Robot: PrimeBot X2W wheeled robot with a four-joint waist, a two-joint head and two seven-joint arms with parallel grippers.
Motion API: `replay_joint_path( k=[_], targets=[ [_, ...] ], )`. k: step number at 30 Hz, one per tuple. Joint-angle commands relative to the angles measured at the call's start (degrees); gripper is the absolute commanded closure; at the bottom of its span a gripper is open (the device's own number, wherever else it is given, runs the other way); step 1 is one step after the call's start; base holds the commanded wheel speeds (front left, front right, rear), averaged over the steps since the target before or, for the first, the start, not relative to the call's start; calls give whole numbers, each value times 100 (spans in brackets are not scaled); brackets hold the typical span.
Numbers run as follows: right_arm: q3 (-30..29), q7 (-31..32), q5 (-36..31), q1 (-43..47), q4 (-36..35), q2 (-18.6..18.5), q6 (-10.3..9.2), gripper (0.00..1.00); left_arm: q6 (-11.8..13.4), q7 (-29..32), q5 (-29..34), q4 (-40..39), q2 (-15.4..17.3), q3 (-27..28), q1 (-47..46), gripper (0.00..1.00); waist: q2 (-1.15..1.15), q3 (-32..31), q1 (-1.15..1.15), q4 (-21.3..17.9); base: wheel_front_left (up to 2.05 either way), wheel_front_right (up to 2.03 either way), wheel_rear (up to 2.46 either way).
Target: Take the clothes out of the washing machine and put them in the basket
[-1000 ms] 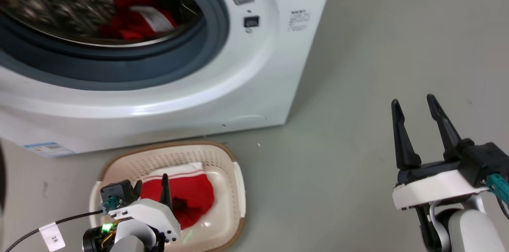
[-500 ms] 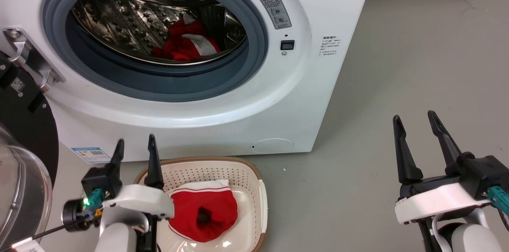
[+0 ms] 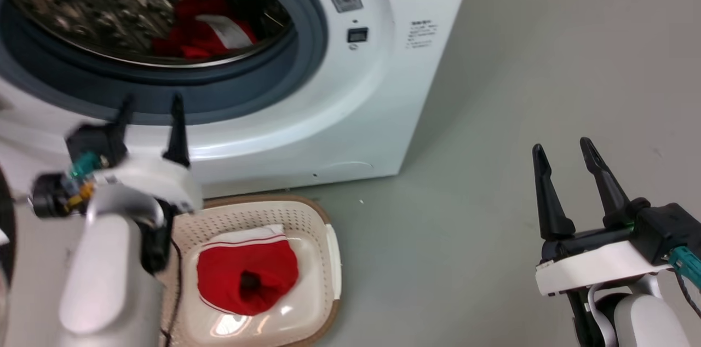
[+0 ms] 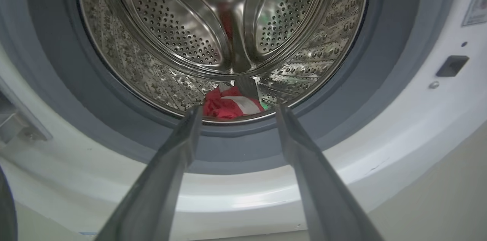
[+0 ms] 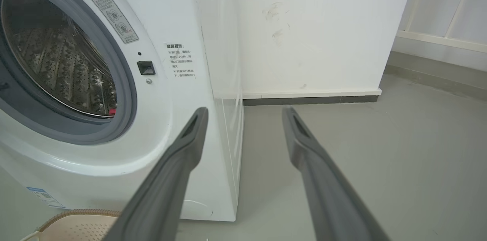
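Note:
The white washing machine stands with its drum uncovered. Red clothes with a white stripe lie at the bottom of the steel drum, also seen as clothes in the left wrist view. One red garment lies in the cream basket on the floor before the machine. My left gripper is open and empty, raised in front of the grey door ring, fingers pointing at the drum. My right gripper hangs open and empty over the floor to the machine's right.
Grey floor stretches to the right of the machine. A white wall with a dark skirting stands behind it. The basket's brown rim shows at the machine's foot in the right wrist view.
My left gripper rose from the basket, leaving the red garment there, and now points at the drum opening. The head camera shifted. The right gripper stayed where it was.

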Motion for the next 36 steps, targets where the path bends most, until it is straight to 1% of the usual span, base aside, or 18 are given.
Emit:
replay_joint_path(
  k=[1,9,11,15,19,22,27,28,31,36],
  targets=[
    [33,-61,36,-117,31,2,-4,0,-46,147,-43,68,131,44,-290,0,0,380,0,-341,0,0,0],
    [333,-354,374,-481,325,4,-4,0,-159,1050,-86,994,938,208,-1609,0,0,1149,0,-1067,0,0,0],
    [418,-419,459,-567,410,5,-4,0,-188,1274,-54,1220,1193,234,-1928,0,0,1343,0,-1252,0,0,0],
    [547,-524,647,-721,555,5,-4,0,-236,1672,43,1635,1630,189,-2547,0,0,1705,0,-1572,0,0,0],
    [659,-577,787,-815,678,6,-4,0,-280,2055,168,1871,2047,89,-3052,0,0,1998,0,-1845,0,0,0],
    [748,-594,897,-896,754,8,-4,0,-303,2353,290,1965,2307,-27,-3380,0,0,2204,0,-2004,0,0,0],
    [850,-601,1051,-963,678,7,-4,0,-336,2869,497,1953,2738,-193,-3880,0,0,2503,0,-2220,0,0,0],
    [850,-601,1051,-963,678,7,-4,0,-336,2869,497,1953,2738,-193,-3880,0,0,2503,0,-2220,0,0,0],
    [916,-599,1130,-976,637,5,-4,0,-382,3214,633,1871,3002,-347,-4134,0,0,2639,0,-2311,0,0,0],
    [906,-598,1164,-856,539,5,-4,0,-441,3774,721,1799,3240,-629,-4470,0,0,2782,0,-2306,0,0,0]
  ],
)
